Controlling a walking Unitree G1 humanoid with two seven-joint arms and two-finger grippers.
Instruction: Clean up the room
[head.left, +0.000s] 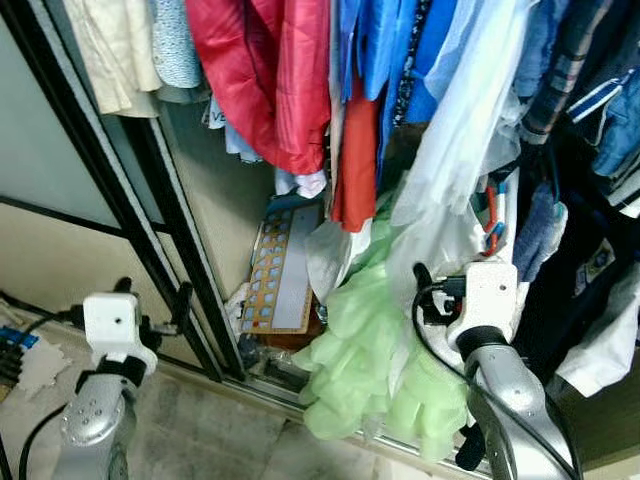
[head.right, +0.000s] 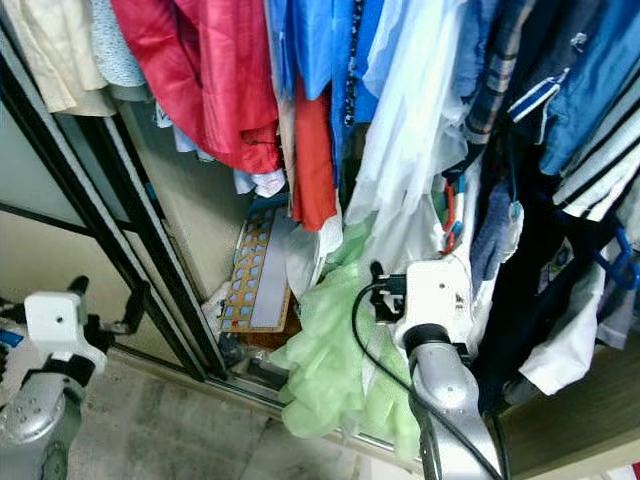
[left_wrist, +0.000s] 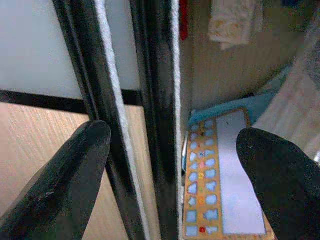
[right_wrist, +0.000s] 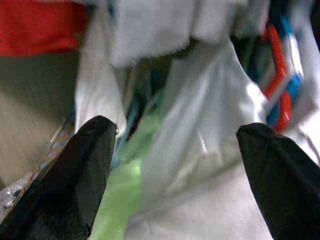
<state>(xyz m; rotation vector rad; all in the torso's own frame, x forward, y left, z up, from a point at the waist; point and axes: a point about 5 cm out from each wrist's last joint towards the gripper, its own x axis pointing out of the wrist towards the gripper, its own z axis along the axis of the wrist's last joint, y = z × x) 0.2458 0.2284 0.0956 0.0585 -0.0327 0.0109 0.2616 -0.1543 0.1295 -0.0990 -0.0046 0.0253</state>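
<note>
Facing an open wardrobe (head.left: 300, 60) crammed with hanging clothes. Left pincer (left_wrist: 172, 165) spread wide, holding nothing, just before the black sliding-door frame (head.left: 165, 240). Right pincer (right_wrist: 172, 170) also wide and empty, close against a white garment (head.left: 450, 190). Light green garment (head.left: 370, 360) spilling onto the wardrobe floor, near right. Behind it, leaning upright, possibly a patterned orange board (head.left: 280, 275).

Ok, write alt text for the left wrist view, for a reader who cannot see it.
The left gripper is open, its two black fingers spread before the black frame of a sliding wardrobe door. Past the frame, an orange board with rows of pale blue shapes stands inside the wardrobe against a beige wall.
</note>
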